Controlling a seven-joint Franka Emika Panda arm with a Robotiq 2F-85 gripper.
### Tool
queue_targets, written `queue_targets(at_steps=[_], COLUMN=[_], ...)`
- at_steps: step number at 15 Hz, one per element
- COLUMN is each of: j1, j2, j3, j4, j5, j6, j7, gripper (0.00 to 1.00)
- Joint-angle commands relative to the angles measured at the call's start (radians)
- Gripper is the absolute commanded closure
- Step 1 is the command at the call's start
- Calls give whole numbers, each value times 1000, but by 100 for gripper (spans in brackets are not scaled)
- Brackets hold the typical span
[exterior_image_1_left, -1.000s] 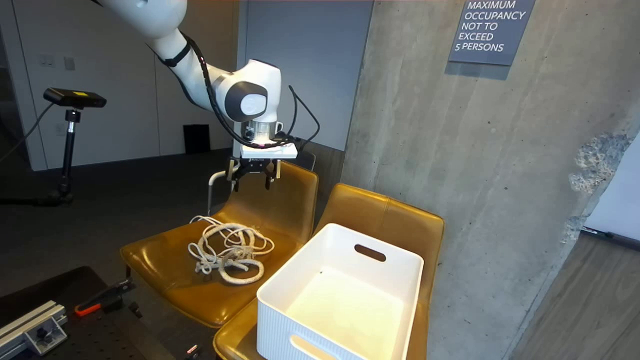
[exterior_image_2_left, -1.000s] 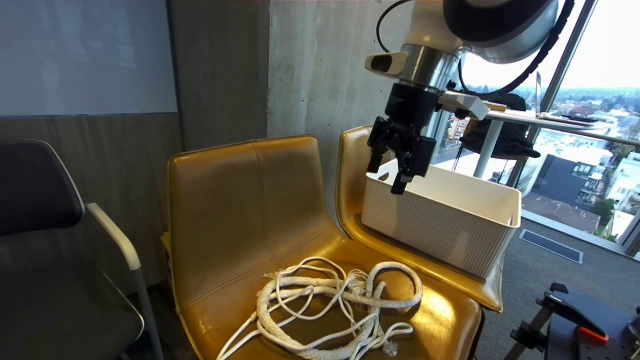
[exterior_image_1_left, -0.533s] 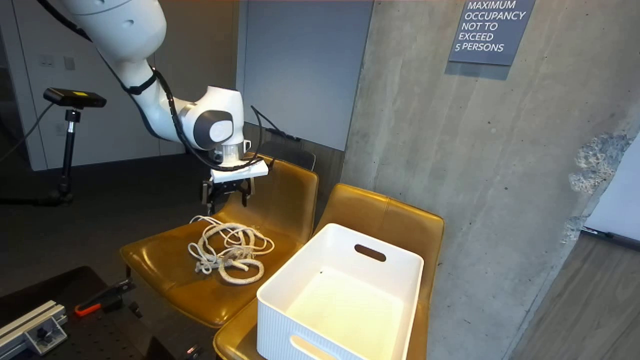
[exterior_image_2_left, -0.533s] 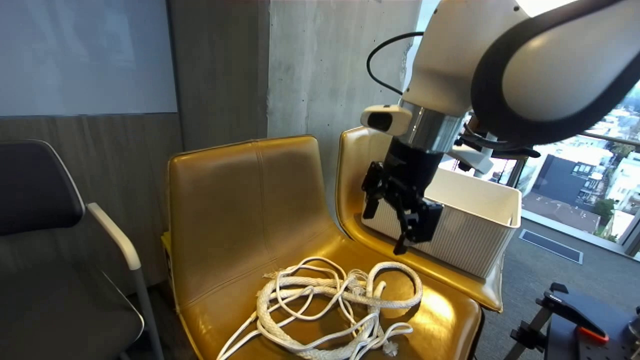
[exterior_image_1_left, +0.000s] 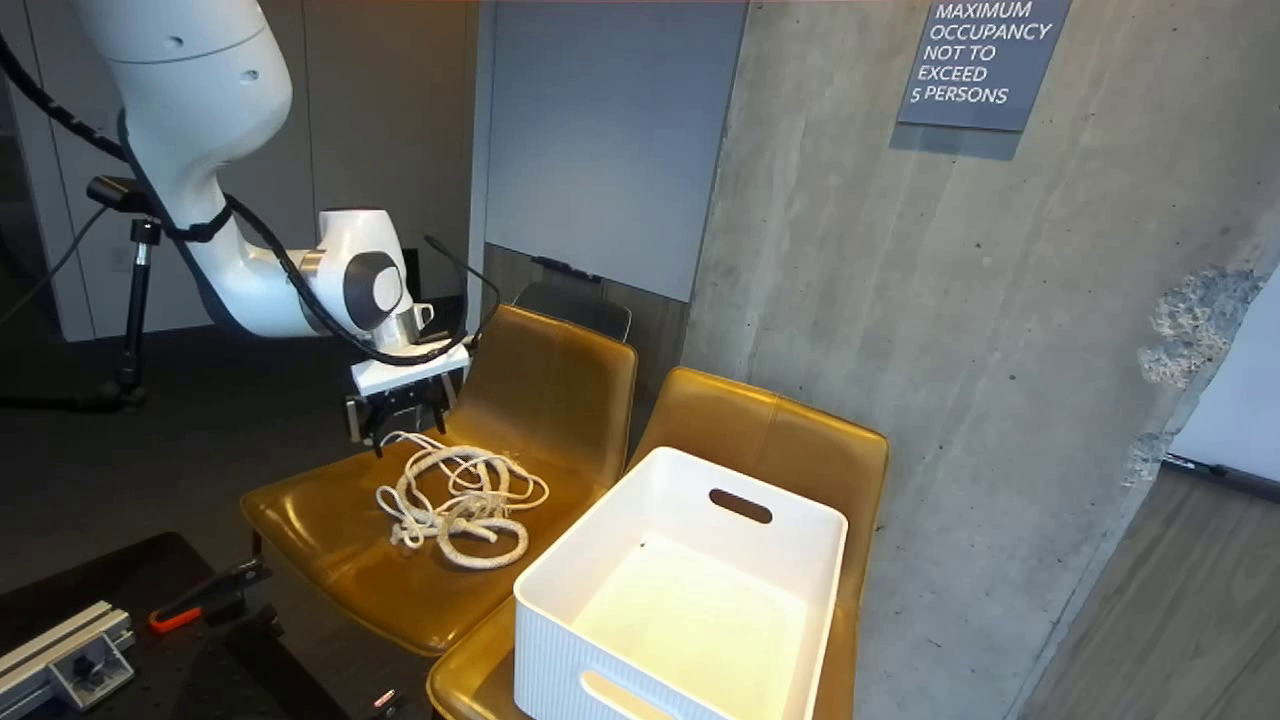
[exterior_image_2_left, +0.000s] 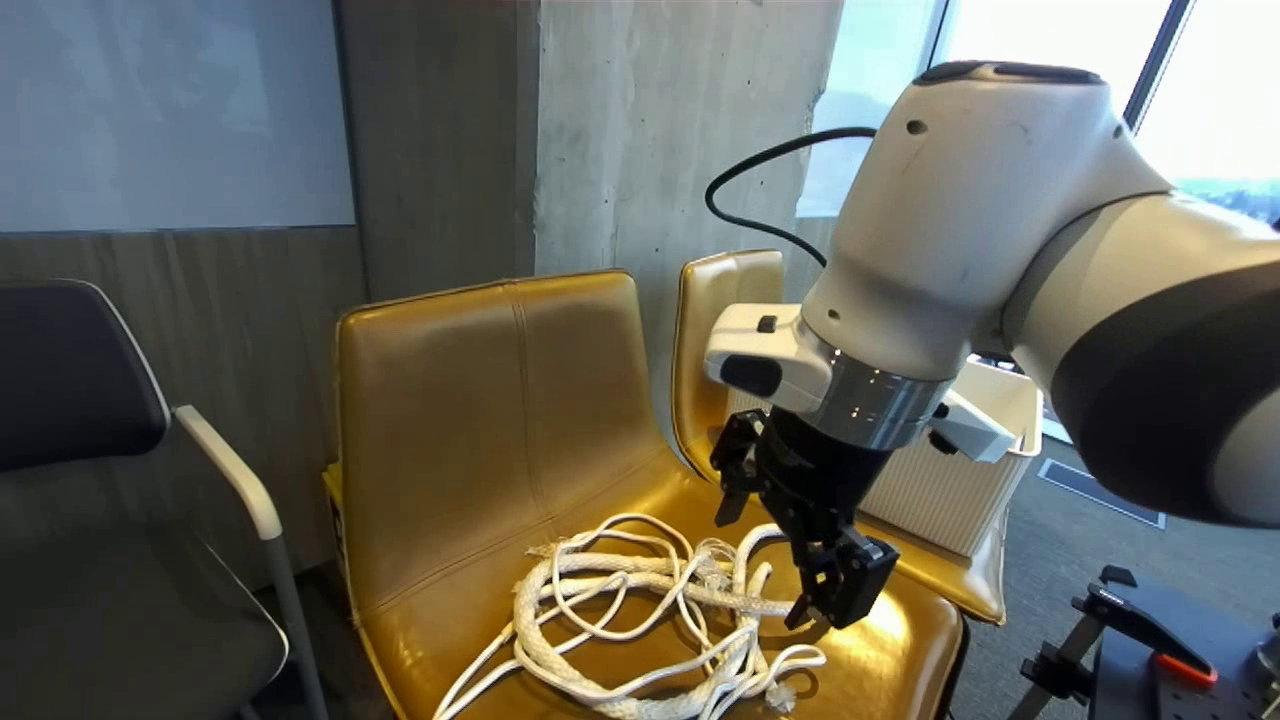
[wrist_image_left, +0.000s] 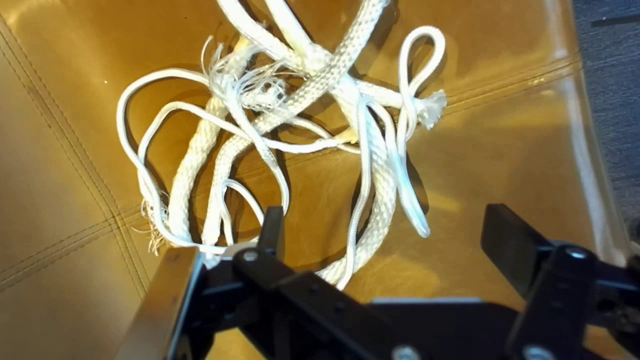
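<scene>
My gripper is open with nothing between its black fingers. It hangs above the seat of a tan leather chair, close to a loose tangle of white rope. The rope has thick braided lengths, thinner cords and frayed ends. In the wrist view the left finger overlaps part of the rope, and a thick length lies below the gap between the fingers. In both exterior views the gripper is at one side of the rope, tilted. Whether a finger touches the rope, I cannot tell.
A white bin stands on a second tan chair beside the rope's chair. A grey chair with a white armrest stands near. A dark table holds a clamp and a metal profile. A concrete wall stands behind.
The arm has moved down, and leftward in an exterior view, bringing the gripper lower and nearer the rope; it has also tilted somewhat. The gripper stays open. The rope and bin have not moved.
</scene>
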Motion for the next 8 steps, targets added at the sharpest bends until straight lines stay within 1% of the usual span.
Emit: queue_targets(at_steps=[1, 5, 8], j1=[44, 42, 26], j2=[127, 290, 392], j3=[-19, -20, -15], j4=[124, 284, 405], j5=[-90, -97, -72], j6=[-24, -54, -126], j7=[94, 100, 76], gripper=[0, 0, 0])
